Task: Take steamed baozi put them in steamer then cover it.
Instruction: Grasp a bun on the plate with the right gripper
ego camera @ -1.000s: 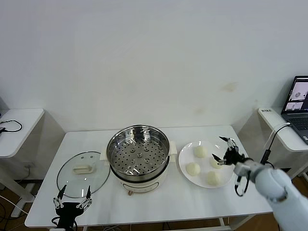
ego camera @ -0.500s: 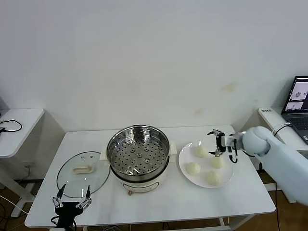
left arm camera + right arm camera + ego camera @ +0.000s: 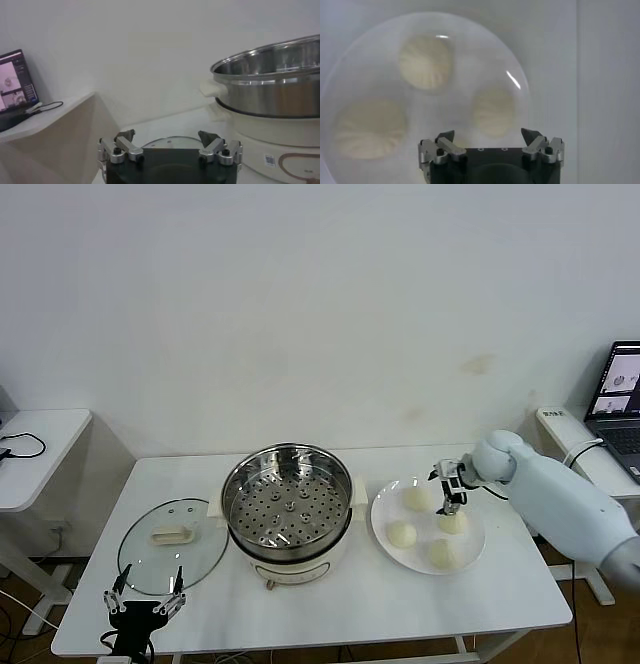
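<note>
A white bench (image 3: 330,604) stands against a plain white wall (image 3: 320,304), with a smaller white side table (image 3: 35,439) beyond its left end and another at the right carrying an open laptop (image 3: 620,399). The steamer (image 3: 287,509), uncovered with its perforated tray showing, sits at the bench's middle. The cover (image 3: 172,546) lies flat on the bench just beside the steamer, towards the left end. A white plate (image 3: 385,539) near the right end holds the four steamed baozi (image 3: 402,534).

The right gripper (image 3: 449,489) hangs over the plate, just above the bun nearest the right edge, its jaws spread wide and holding nothing; the right wrist view looks straight down on the buns. The left gripper (image 3: 143,602) waits at the bench's front edge near the left corner, close to the cover, jaws wide too.
</note>
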Robot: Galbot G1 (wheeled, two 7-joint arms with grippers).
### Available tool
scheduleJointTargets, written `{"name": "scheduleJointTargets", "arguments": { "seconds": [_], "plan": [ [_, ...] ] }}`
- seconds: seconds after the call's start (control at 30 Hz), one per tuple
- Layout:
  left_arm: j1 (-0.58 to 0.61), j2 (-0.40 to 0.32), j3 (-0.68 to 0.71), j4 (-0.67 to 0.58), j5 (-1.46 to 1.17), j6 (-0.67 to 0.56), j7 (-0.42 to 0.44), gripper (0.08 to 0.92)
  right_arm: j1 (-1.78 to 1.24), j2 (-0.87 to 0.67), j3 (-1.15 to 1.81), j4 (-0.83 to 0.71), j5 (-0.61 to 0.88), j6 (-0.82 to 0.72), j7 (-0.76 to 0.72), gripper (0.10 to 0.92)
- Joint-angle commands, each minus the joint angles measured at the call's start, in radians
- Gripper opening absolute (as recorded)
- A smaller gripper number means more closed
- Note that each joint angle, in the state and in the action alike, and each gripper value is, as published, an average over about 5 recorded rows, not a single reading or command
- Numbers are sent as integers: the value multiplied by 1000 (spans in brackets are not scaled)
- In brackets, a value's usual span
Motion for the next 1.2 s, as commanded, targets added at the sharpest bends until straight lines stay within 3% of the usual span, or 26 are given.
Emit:
{"name": "scheduleJointTargets", "arguments": {
  "seconds": [0.03,0.53,1.0,1.2],
  "plan": [
    [0,2,-6,4,1,0,2,823,38,131,-27,-169,-26,-2,-11,823],
    [2,7,-16,4,4,0,6,823,46,222,-3,-267,-67,-3,-18,807],
    [2,7,-15,4,4,1,5,823,44,236,19,-297,-104,-15,-31,620],
    [4,6,-17,4,3,1,4,823,58,209,2,-246,-57,-22,-64,590]
  ]
}}
